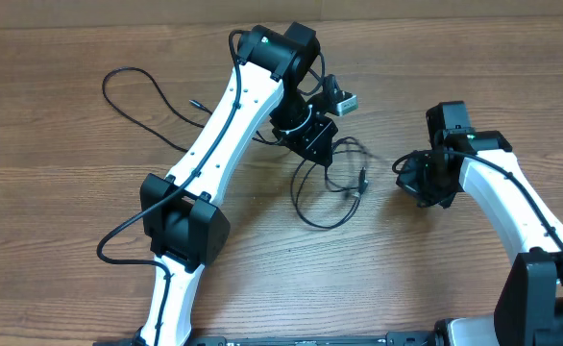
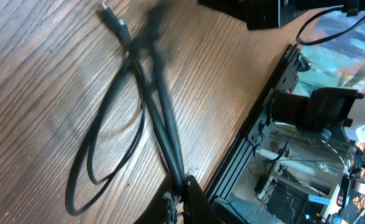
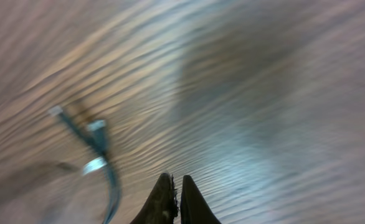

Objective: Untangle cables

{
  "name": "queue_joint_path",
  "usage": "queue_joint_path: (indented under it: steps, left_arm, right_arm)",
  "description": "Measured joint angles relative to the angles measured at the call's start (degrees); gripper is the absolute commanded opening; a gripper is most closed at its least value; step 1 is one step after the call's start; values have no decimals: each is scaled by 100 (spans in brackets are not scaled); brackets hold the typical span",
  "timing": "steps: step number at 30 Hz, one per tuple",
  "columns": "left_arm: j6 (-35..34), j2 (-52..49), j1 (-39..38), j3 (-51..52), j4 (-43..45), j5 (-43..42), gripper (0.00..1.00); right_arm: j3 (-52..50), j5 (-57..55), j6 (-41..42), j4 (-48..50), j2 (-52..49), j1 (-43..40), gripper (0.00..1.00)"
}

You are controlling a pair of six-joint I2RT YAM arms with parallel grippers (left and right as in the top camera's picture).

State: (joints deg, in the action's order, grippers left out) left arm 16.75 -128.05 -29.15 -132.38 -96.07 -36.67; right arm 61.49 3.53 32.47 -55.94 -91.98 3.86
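Observation:
A tangle of thin black cables (image 1: 331,192) lies at the table's middle, with a silver-tipped plug (image 1: 361,181) on its right side. My left gripper (image 1: 326,154) is shut on strands of these cables (image 2: 164,124) at the tangle's top; they run from the fingertips (image 2: 192,190) out to a plug (image 2: 112,20). Another thin cable (image 1: 128,82) loops at the far left, its plug (image 1: 194,101) lying free. My right gripper (image 1: 402,171) hovers just right of the tangle, shut with nothing in it (image 3: 176,182). A blurred cable end (image 3: 96,146) lies to its left.
The left arm (image 1: 224,125) stretches diagonally over the table and covers part of the far-left cable. A thicker arm wire (image 1: 118,240) curls at the front left. The table's front edge and a metal frame (image 2: 263,130) show in the left wrist view.

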Motion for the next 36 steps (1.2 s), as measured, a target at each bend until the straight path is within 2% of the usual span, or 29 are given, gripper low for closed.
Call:
queue_joint_path:
  steps: [5,7,8,9,12,14,15,19,24,28,34,36]
  left_arm:
    - [0,2,0,0,-44,153,4]
    - [0,2,0,0,-44,157,4]
    - [0,2,0,-2,-42,155,4]
    - [4,2,0,-2,-42,151,4]
    - [192,2,0,0,-59,-48,4]
    - [341,2,0,0,-59,-221,4]
    - [470,2,0,-2,-57,-387,4]
    - [643,2,0,0,-59,-863,4]
    - [745,2,0,-2,-57,-1167,4]
    - [778,2,0,0,-57,-1521,4]
    - [920,2,-7,-2,-59,-2210,4]
    - [975,2,-11,-2,-57,-2385,4]
  right_arm:
    - [-363,-535,590,57,0,-85,4]
    - [-382,-437,540,247,0,-118,5]
    - [-387,-197,295,492,2,-127,9]
    - [-387,46,59,627,0,-125,14]
    - [-391,1923,-1523,1121,0,-122,50]
    - [-391,2616,-2186,1182,2,-118,69]
    - [-391,3091,-2610,1224,2,-118,72]
    - [-407,3528,-3075,1727,2,-120,67]
    - [-413,3567,-3053,2483,7,-120,62]
    - [-420,2813,-2114,3051,11,-118,63]
    - [-420,1550,-522,3047,11,-120,62]
    - [-420,1517,-330,3003,11,-120,68]
